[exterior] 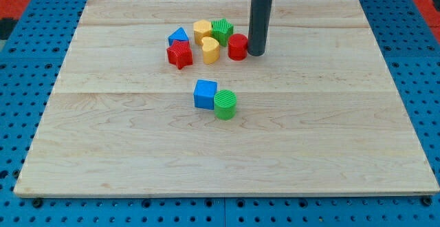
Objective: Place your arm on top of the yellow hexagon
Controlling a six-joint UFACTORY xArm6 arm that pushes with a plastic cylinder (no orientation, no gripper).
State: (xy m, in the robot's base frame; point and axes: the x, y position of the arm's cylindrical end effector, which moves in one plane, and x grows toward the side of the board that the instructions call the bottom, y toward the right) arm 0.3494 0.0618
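The yellow hexagon (201, 29) sits near the view's top in a cluster of blocks, between a blue triangle (179, 36) on its left and a green star (222, 30) on its right. My tip (256, 52) rests on the board just right of a red cylinder (237, 47), touching or nearly touching it. The tip is to the right of and slightly below the yellow hexagon, with the green star and red cylinder between them. A yellow heart (210, 49) lies just below the hexagon.
A red star (179, 54) sits at the cluster's lower left. A blue cube (205, 93) and a green cylinder (225, 104) touch each other near the board's middle. The wooden board (330, 131) lies on a blue perforated surface.
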